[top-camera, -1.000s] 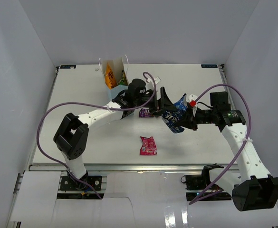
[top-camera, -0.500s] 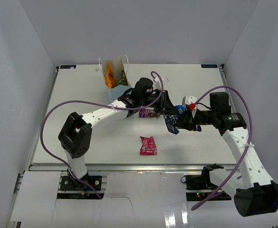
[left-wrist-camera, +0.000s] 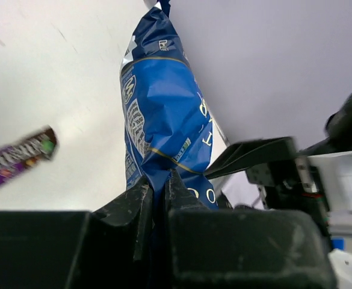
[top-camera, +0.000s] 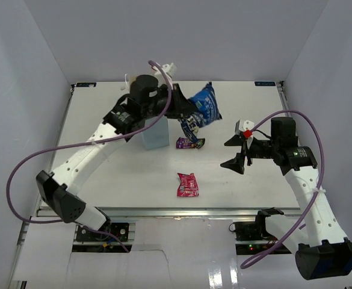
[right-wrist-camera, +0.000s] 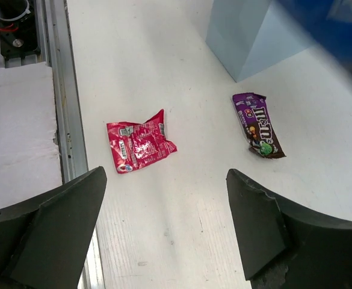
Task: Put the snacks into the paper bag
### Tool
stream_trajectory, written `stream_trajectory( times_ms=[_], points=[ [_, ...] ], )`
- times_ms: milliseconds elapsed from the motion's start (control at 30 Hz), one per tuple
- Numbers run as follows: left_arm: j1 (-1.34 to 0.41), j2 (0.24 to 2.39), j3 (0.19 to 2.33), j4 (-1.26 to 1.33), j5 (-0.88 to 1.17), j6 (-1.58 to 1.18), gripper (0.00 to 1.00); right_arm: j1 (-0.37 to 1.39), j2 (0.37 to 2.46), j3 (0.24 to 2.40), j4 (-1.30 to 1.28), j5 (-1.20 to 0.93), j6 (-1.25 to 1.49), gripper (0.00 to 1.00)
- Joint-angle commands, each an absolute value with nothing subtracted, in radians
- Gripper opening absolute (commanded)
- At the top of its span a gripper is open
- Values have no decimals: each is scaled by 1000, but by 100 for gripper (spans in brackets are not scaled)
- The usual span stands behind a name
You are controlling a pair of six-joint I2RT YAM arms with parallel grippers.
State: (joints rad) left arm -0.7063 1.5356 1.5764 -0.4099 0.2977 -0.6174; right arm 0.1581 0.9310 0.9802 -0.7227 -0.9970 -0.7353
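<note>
My left gripper (top-camera: pixel 180 112) is shut on the lower edge of a dark blue candy bag (top-camera: pixel 201 109), which hangs in the air just right of the pale-blue paper bag (top-camera: pixel 155 137). The left arm covers the paper bag's mouth. In the left wrist view the blue bag (left-wrist-camera: pixel 163 114) rises out of the pinched fingertips (left-wrist-camera: pixel 141 194). A purple packet (top-camera: pixel 189 142) lies beside the paper bag's foot, and a pink-red packet (top-camera: pixel 187 184) lies nearer the front. My right gripper (top-camera: pixel 231 153) is open and empty, right of both packets; below it show the pink-red packet (right-wrist-camera: pixel 138 146) and purple packet (right-wrist-camera: pixel 258 125).
Grey walls close in the white table (top-camera: pixel 103 162) on three sides. A metal rail (right-wrist-camera: pixel 64 108) runs along the table's front edge. Purple cables loop from both arms over the table.
The right gripper has let go of the blue bag and opened wide. The left gripper has shut on the bag and lifted it up and back beside the paper bag.
</note>
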Motion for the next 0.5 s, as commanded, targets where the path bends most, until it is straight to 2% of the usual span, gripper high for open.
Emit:
stream_trajectory(
  times_ms=[0, 133, 333, 467],
  points=[
    [-657, 1390, 1682, -488, 126, -525, 0, 140, 934, 1005, -689, -1015, -721, 87],
    [-586, 1344, 1764, -543, 16, -500, 0, 124, 946, 993, -686, -1014, -723, 87],
    [-557, 1325, 1816, -523, -341, -420, 0, 109, 960, 936, -657, -996, -710, 87],
    [-535, 1376, 1853, -532, -432, -379, 0, 104, 962, 916, -644, -982, -706, 88]
  ],
)
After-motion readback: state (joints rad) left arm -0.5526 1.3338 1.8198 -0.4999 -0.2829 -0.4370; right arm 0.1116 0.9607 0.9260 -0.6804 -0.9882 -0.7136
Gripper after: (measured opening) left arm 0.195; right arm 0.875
